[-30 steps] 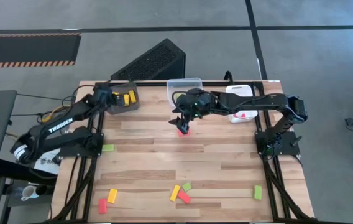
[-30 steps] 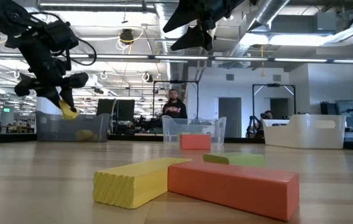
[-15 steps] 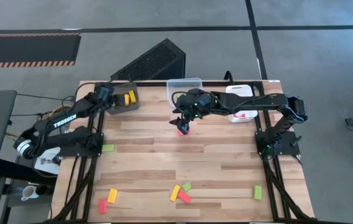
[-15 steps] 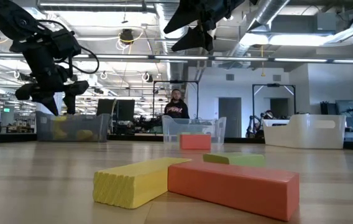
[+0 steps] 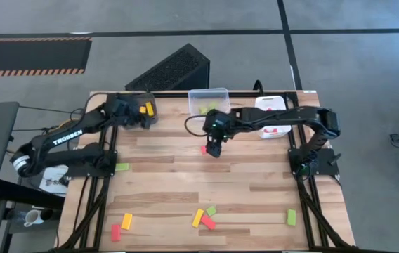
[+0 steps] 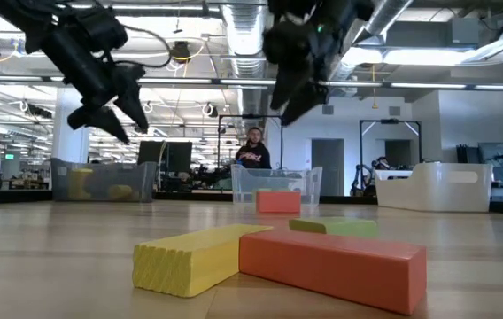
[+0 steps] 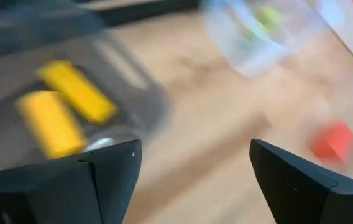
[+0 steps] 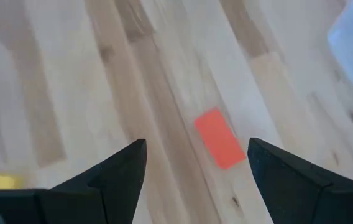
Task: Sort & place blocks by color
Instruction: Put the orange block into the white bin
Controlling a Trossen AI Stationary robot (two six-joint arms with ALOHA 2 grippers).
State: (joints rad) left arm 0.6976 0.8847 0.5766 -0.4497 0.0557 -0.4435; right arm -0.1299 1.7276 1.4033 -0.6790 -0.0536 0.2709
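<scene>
Now, your right gripper [image 5: 213, 144]: hangs over the red block [image 5: 204, 149] at upper centre of the high view, jaws spread, nothing held.
Your left gripper [image 5: 135, 117]: upper left, above the dark bin [image 5: 149, 118] with yellow blocks [image 5: 146, 109], jaws released.
Your loose blocks [image 5: 203, 218]: scattered along the bottom edge of the table [image 5: 185, 176].

Grey concrete floor [image 5: 340, 42] around the table, open workshop hall behind (ceiling ducts [image 6: 243, 27], strip lights).
</scene>
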